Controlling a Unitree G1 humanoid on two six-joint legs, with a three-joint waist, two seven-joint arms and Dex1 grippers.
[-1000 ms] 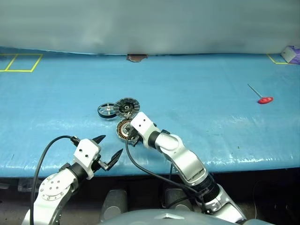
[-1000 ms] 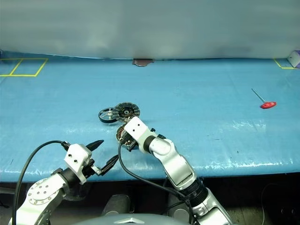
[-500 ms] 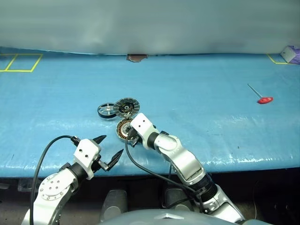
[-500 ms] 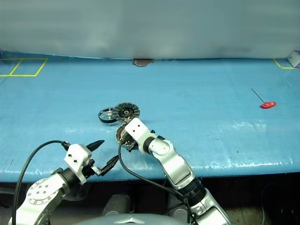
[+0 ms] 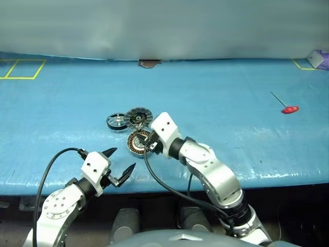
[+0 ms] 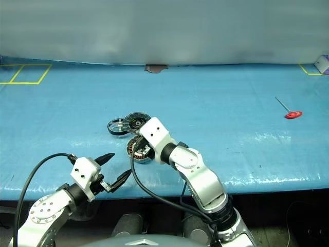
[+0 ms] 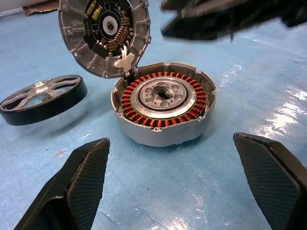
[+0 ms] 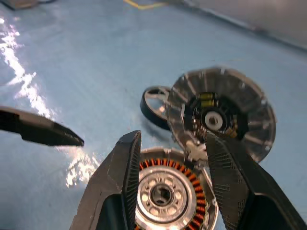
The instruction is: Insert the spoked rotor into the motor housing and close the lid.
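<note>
While empty, right fingers (image 8: 225,187) above motor housing (image 7: 163,100), apart.

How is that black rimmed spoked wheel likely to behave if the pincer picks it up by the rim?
The spoked rotor looks like rigid metal, so it likely won't flex. Its smooth round rim may slip between narrow fingers. It lies flat on the blue table now, so it probably won't roll unless set on edge.
</note>
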